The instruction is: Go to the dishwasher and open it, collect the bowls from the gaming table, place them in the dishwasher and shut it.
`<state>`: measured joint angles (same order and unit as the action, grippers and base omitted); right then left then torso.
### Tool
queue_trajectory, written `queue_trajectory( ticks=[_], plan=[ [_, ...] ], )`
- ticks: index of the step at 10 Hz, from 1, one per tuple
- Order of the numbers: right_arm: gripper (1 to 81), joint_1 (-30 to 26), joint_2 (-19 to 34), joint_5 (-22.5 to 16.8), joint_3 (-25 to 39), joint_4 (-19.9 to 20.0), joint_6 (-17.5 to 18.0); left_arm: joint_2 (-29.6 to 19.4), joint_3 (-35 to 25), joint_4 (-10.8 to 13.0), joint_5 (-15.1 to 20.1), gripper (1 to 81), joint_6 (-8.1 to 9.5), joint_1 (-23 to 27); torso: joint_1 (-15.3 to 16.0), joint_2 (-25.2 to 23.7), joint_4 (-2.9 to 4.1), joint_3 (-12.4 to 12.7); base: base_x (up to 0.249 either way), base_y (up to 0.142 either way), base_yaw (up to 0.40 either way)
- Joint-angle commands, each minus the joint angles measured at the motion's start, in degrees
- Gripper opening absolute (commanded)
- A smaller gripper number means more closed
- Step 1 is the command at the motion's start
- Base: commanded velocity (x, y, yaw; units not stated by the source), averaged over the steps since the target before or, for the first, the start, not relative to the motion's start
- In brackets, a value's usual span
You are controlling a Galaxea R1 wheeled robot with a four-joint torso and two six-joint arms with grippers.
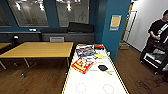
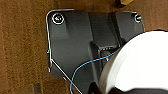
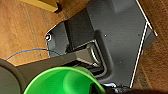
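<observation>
One white bowl (image 2: 140,65) shows large in the left wrist view and one green bowl (image 3: 63,81) in the right wrist view; whether either gripper grasps its bowl cannot be determined. One gaming table (image 1: 96,83) stands directly ahead, its long axis running near to far. On it lie one black paddle (image 1: 103,67) and, farther off, two game boxes (image 1: 83,63). One wooden table (image 1: 40,49) stands left. One person (image 1: 157,32) stands far right.
</observation>
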<state>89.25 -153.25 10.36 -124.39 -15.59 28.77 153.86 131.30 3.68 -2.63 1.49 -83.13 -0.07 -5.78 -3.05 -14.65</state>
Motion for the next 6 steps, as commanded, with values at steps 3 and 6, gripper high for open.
queue_trajectory(
  ticks=[3,6],
  plan=[
    [1.0,-0.2,-3.0,-2.5,-7.5,-1.9,-0.4,2.1,2.5,1.9,2.3,1.0,-0.34,1.2,0.1,0.0,0.00,0.0,0.000,0.000,0.000],
    [1.0,0.3,-6.0,-2.0,-11.7,-2.0,-0.6,3.4,3.2,3.2,2.3,1.0,-0.26,0.6,0.1,0.0,0.00,0.0,-0.022,0.000,0.000]
  ],
)
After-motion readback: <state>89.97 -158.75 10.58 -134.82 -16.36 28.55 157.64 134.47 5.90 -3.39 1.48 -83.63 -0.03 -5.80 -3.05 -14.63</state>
